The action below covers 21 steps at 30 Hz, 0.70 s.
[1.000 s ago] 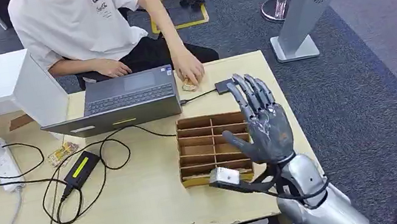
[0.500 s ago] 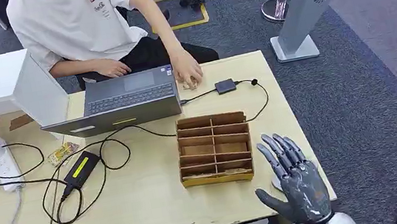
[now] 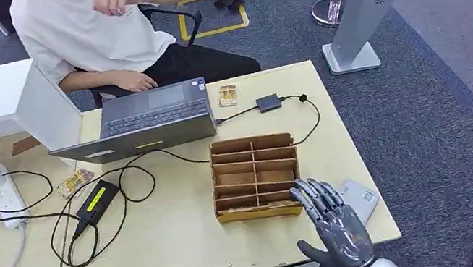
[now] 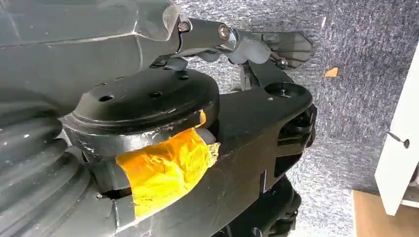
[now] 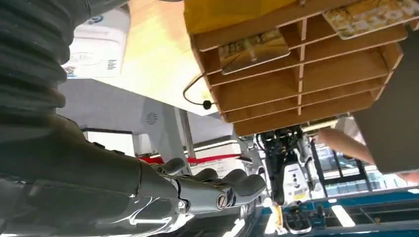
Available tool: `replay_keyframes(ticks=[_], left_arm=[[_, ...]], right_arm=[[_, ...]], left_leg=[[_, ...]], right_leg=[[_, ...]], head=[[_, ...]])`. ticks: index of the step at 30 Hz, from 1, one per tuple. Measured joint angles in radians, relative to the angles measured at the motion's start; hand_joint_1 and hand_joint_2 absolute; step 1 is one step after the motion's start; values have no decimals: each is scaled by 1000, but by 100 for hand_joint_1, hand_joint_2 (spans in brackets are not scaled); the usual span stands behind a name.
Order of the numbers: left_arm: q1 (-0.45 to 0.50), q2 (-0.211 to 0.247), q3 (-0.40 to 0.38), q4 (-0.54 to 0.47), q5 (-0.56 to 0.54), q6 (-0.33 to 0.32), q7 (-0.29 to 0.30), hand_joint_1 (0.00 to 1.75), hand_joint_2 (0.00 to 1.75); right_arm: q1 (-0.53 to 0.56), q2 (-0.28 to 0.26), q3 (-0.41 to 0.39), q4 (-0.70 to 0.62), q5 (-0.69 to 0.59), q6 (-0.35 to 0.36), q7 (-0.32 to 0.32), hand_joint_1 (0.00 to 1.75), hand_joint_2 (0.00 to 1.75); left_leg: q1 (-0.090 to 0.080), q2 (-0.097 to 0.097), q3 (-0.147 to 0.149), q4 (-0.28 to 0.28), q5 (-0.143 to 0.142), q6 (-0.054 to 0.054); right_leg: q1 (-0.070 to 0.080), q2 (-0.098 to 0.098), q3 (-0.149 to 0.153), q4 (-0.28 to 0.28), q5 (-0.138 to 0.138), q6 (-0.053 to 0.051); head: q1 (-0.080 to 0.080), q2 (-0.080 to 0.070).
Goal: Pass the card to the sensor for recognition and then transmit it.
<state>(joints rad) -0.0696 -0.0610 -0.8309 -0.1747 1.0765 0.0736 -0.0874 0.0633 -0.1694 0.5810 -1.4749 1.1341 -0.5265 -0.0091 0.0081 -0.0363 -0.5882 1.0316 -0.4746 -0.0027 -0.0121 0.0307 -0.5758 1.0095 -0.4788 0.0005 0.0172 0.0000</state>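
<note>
From the head view, at the near right corner of our table point(image 3: 167, 256), our right hand point(image 3: 335, 230) hangs with fingers apart and nothing in them, just beside the wooden divider tray point(image 3: 254, 174). A grey sensor pad point(image 3: 357, 199) lies on the table partly behind the hand. One card point(image 3: 228, 95) lies far across the table beside the laptop point(image 3: 143, 120), near the seated person point(image 3: 97, 26); other cards rest in the tray's near slots. Over on the left wrist view we see dark body parts with yellow tape point(image 4: 163, 168) and carpet, and we cannot tell how our left hand stands. Up close on the right wrist view, the fingers point(image 5: 217, 185) are loosely extended and apart, with the tray point(image 5: 296, 74) and two cards in its slots beyond. We judge the risk to be a fumbled pick: thin cards stand leaning in narrow slots, so thick fingers could jam on the dividers or push the light tray along.
</note>
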Motion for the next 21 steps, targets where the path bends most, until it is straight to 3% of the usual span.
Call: replay_keyframes(ticks=[8,21], left_arm=[[0,0,-1,0,-9,2,0,0,175],[0,-5,-4,0,-18,23,-2,0,175]], right_arm=[[-89,62,3,100,-69,42,-45,0,175],[-169,127,6,206,-160,47,-73,0,175]], left_leg=[[0,0,0,0,0,0],[0,0,0,0,0,0]], right_leg=[[0,0,0,0,0,0],[0,0,0,0,0,0]], head=[[0,0],[0,0]])
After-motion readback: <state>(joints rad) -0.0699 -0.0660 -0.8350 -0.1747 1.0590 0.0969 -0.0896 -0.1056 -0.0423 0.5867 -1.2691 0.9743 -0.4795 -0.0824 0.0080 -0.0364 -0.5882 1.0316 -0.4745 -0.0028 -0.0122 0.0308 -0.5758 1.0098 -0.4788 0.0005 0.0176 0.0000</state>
